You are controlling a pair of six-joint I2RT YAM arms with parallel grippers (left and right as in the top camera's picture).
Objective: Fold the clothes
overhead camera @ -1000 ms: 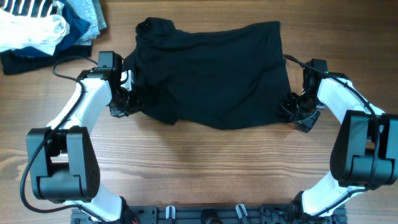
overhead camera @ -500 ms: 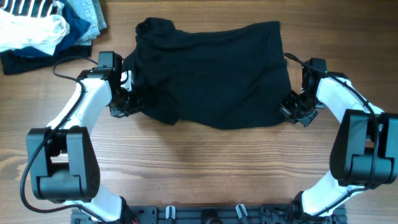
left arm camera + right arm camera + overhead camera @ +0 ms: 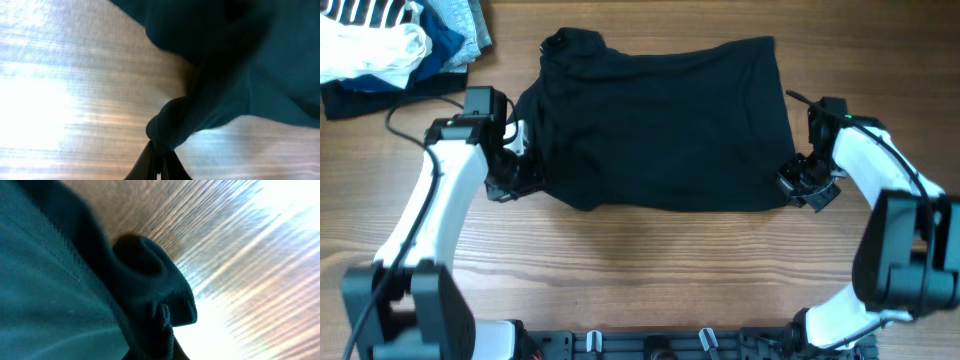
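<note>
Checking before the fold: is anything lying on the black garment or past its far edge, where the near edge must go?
Nothing visible does. The left hand and right hand are shut on the near corners of the black garment; its top is bare. The pile of other clothes lies apart, at the far left of the table.

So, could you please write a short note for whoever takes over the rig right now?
Left gripper: shut on the near left corner of the black garment.
Right gripper: shut on its near right corner.
The garment lies spread on the wooden table between the arms. The heap of other clothes sits at the far left, apart from it.
Done: both near corners are pinched. No fold shows yet.
Left: probably carry the near edge over toward the far edge, release, then fold again.
</note>
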